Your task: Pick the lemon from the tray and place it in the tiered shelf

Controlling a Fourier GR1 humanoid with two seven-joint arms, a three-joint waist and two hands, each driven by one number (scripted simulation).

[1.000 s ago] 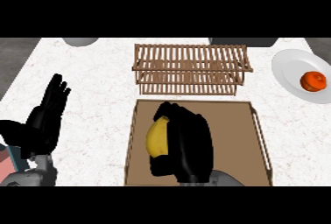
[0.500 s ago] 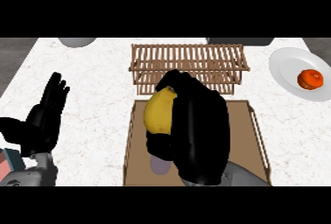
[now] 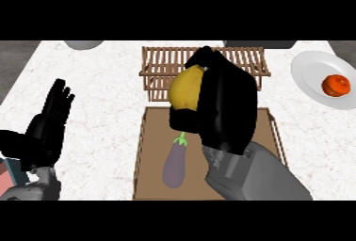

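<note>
My right hand (image 3: 224, 101) is curled round the yellow lemon (image 3: 185, 87) and holds it up in the air, over the near edge of the wooden tiered shelf (image 3: 161, 63) and the far end of the brown tray (image 3: 150, 136). The hand hides the lemon's right side. The slatted shelf stands just beyond the tray at the counter's far middle. My left hand (image 3: 47, 125) rests open at the left edge, fingers up, well clear of the tray.
A purple eggplant (image 3: 176, 161) lies in the tray. At the right edge, a white plate (image 3: 310, 70) holds an orange-red fruit (image 3: 335, 85). A grey bowl (image 3: 84, 44) shows at the far left. Something red sits at the lower left corner (image 3: 10, 173).
My right hand has lifted the lemon off the tray and carried it away from me toward the shelf, uncovering the eggplant. The left hand stays put.
</note>
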